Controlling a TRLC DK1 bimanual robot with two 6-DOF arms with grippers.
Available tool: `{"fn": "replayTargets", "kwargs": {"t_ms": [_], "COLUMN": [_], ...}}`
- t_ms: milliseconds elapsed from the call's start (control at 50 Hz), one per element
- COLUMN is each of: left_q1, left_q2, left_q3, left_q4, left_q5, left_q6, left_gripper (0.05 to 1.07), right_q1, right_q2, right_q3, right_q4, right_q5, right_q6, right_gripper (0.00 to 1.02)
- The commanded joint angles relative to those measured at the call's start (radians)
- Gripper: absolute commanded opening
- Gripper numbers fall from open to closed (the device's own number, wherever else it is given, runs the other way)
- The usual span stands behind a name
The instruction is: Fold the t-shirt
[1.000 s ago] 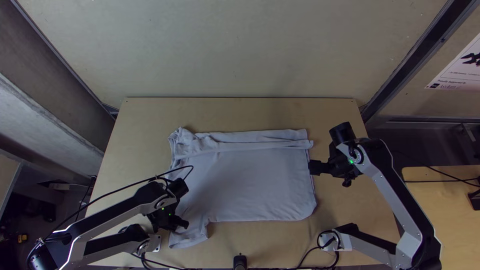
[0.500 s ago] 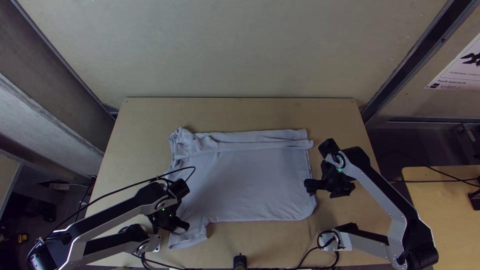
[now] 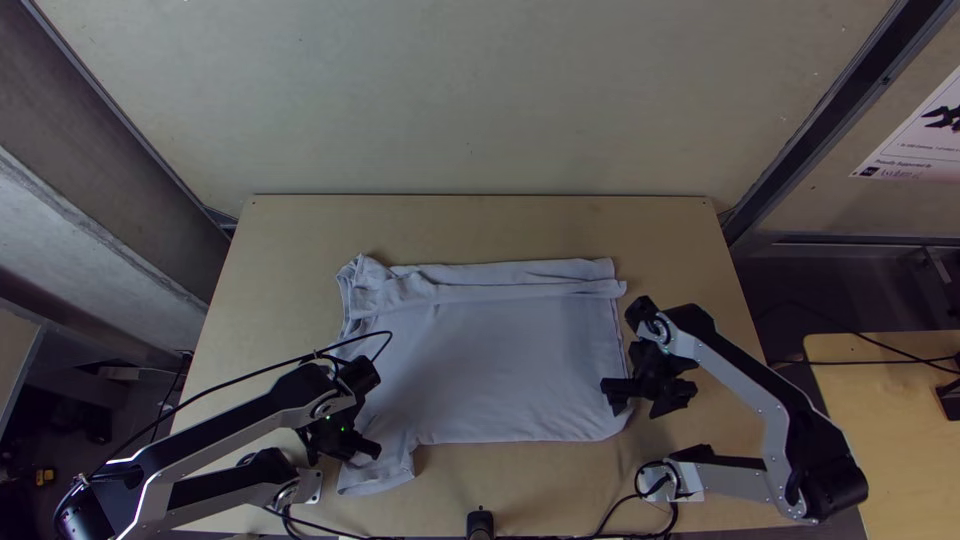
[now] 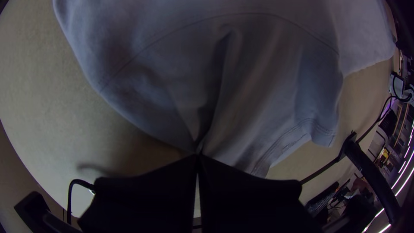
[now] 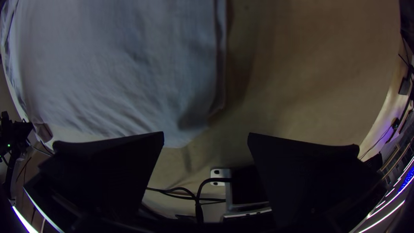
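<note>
The light grey t-shirt (image 3: 500,370) lies on the table, its far part folded over in a long band and a sleeve spread toward the lower left. At that sleeve, my left gripper (image 3: 372,450) is low over the cloth. The left wrist view has my left gripper (image 4: 197,156) shut on the t-shirt (image 4: 258,77), with creases running to the fingertips. My right gripper (image 3: 612,398) is over the lower right corner. In the right wrist view my right gripper (image 5: 206,136) stands open, with the rounded corner of the t-shirt (image 5: 129,77) beside one finger.
Bare wooden table (image 3: 480,225) surrounds the shirt, most of it to its left and right. A small black post (image 3: 480,522) stands at the near edge, with cables running along there. A side table (image 3: 900,430) is at the far right.
My right gripper has come from beside the shirt's right edge toward the near right corner, moving down the picture and slightly left. The left gripper and the shirt look nearly unchanged.
</note>
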Motion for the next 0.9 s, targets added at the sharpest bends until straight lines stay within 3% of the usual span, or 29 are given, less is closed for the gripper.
{"fn": "replayTargets", "kwargs": {"t_ms": [0,100,140,280,400,500,700,880], "left_q1": [0.01,0.017,0.018,0.021,0.023,0.021,0.06,0.195], "left_q2": [0.01,0.012,0.012,0.016,0.021,0.022,0.024,0.022], "left_q3": [0.011,0.012,0.012,0.012,0.014,0.015,0.06,0.158], "left_q4": [-0.005,-0.005,-0.005,-0.004,-0.004,-0.004,-0.017,-0.036], "left_q5": [0.007,0.007,0.007,0.005,0.004,-0.001,-0.004,-0.004], "left_q6": [-0.001,-0.001,-0.001,-0.001,-0.001,-0.001,0.008,0.067], "left_gripper": [0.08,0.08,0.08,0.08,0.08,0.08,0.08,0.08], "right_q1": [0.019,0.023,0.029,0.044,0.056,0.069,0.069,0.052], "right_q2": [0.056,0.068,0.065,0.008,-0.003,-0.049,-0.119,-0.179], "right_q3": [-0.044,-0.073,-0.083,-0.1,-0.098,-0.1,-0.075,-0.057], "right_q4": [0.002,0.042,0.064,0.16,0.176,0.217,0.151,0.134], "right_q5": [-0.016,-0.04,-0.04,-0.04,-0.039,-0.02,-0.014,-0.008], "right_q6": [-0.016,-0.022,-0.022,-0.016,-0.018,-0.021,-0.018,-0.018], "right_gripper": [0.86,0.86,0.81,0.51,0.34,0.02,0.03,0.03]}}
